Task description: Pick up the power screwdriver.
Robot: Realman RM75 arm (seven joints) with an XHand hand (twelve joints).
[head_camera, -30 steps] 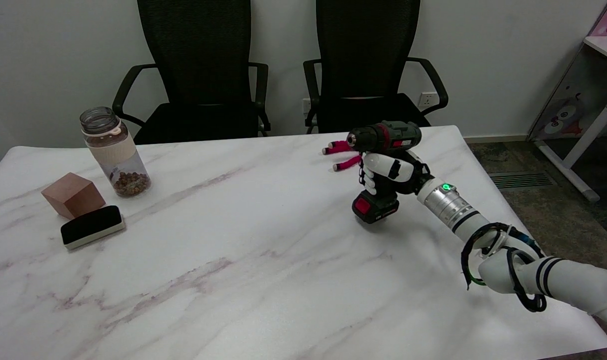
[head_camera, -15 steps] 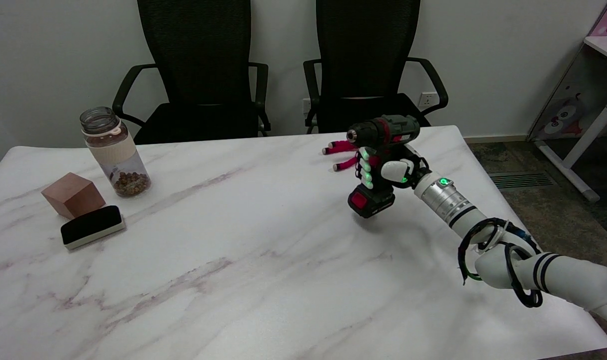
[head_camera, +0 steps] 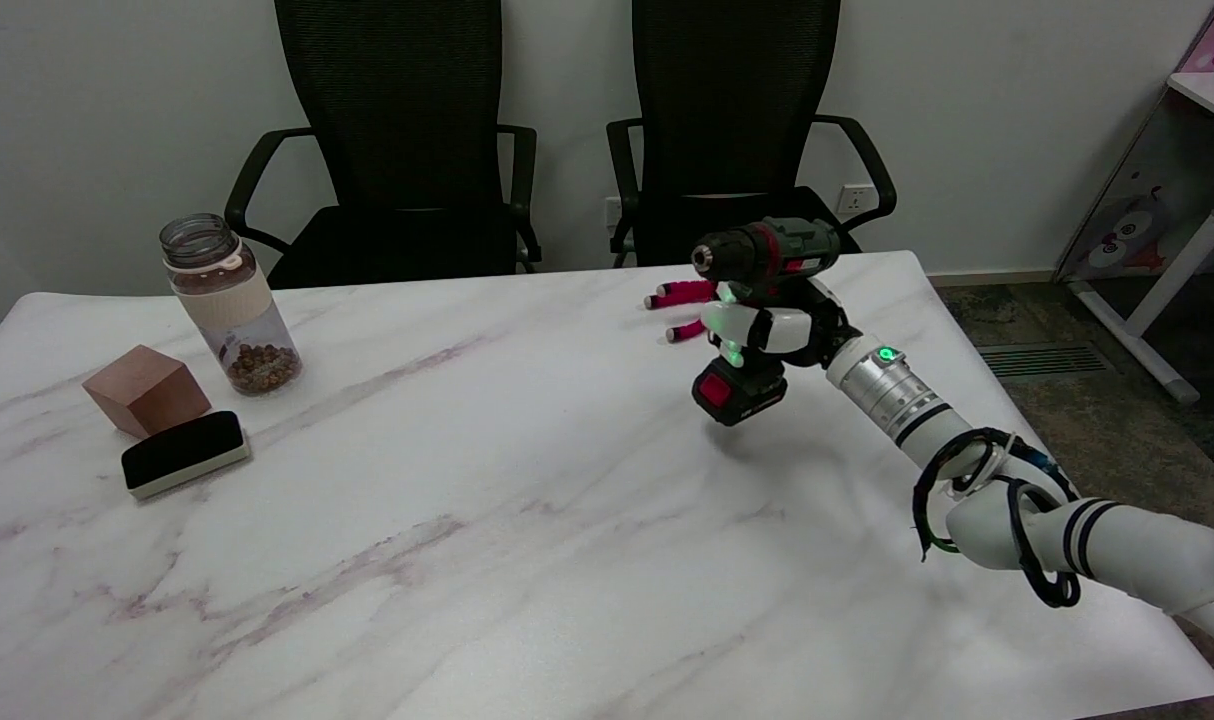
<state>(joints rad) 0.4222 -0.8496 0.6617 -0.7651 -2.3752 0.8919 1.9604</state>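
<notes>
The power screwdriver (head_camera: 767,250) is dark green and black with a red collar and a red-marked battery base (head_camera: 739,388). It hangs upright above the white marble table (head_camera: 467,500), chuck pointing left. My right hand (head_camera: 777,328) grips its handle from the right, fingers wrapped around it. The handle itself is mostly hidden by the hand. The battery base hovers a little above the tabletop, with its shadow below.
A pink and black tool (head_camera: 685,308) lies on the table just behind the screwdriver. At the left stand a glass jar (head_camera: 229,305), a wooden cube (head_camera: 147,389) and a black eraser (head_camera: 184,453). Two black chairs (head_camera: 727,130) stand beyond the far edge.
The hand has lifted the screwdriver slightly higher and a little farther from me. The battery base now sits higher above the table.
</notes>
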